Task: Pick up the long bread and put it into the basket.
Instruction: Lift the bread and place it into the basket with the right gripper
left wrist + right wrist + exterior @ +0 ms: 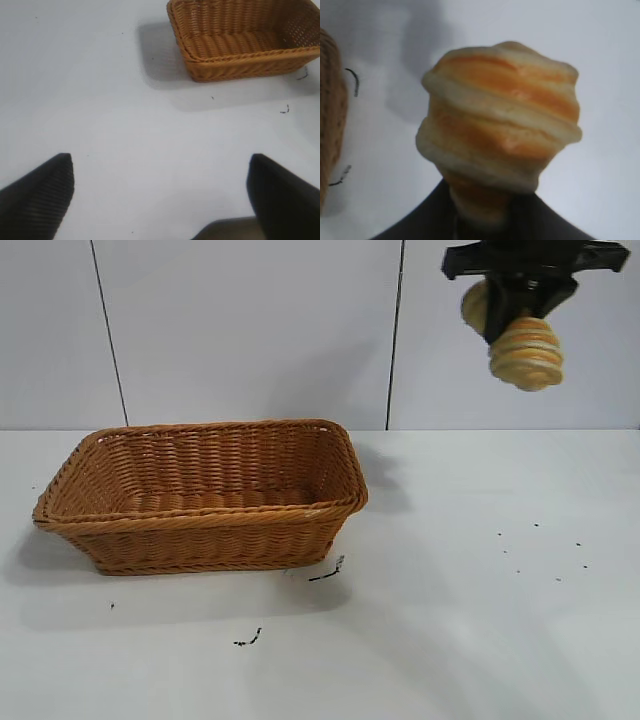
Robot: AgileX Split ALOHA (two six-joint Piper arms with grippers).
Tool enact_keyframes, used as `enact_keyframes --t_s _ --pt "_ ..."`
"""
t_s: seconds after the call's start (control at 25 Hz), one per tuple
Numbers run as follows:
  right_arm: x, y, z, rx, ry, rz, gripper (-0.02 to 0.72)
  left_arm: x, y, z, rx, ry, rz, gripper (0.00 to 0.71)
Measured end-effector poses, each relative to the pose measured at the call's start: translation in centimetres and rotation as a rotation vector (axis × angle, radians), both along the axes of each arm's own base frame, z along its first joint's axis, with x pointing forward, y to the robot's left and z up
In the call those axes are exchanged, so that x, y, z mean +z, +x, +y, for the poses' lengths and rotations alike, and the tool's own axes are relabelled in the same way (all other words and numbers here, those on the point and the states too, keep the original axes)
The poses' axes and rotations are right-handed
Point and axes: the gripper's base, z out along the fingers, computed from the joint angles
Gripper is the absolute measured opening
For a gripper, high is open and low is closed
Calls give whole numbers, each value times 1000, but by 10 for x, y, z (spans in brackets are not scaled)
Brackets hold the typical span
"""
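Observation:
My right gripper [512, 315] is high above the table at the upper right, shut on the long bread [525, 352], a golden loaf with orange and pale ridges that hangs tilted in the fingers. In the right wrist view the long bread [502, 117] fills the middle, its middle held between the dark fingers [420, 222]. The basket [200, 495], orange-brown wicker, stands empty on the table at the left, well left of and below the bread. It also shows in the left wrist view [240, 40]. My left gripper [160, 187] is open and empty over bare table, away from the basket.
The white table [480, 620] carries small dark specks and scraps near the basket's right corner [328, 570] and at the right [540, 550]. A white panelled wall [250, 330] stands behind. The basket's edge [327, 115] shows in the right wrist view.

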Motion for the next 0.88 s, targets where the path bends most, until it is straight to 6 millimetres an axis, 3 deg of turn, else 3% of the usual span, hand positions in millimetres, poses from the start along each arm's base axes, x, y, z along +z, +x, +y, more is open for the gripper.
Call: enact_keyframes --t_s 0.24,0.48,0.64,0.8,0.88 --pt "-23 -11 72 323 -65 -100 128 0 0 0 0 0 0 692" --pt "-37 -24 125 695 -152 -300 128 0 0 0 0 0 0 692" --pt "-76 -21 139 865 -241 -308 128 0 0 0 0 0 0 692" --pt "-119 -12 138 942 -300 -257 127 0 0 0 0 0 0 692" --pt "-131 -10 138 951 -300 -241 127 0 0 0 0 0 0 692"
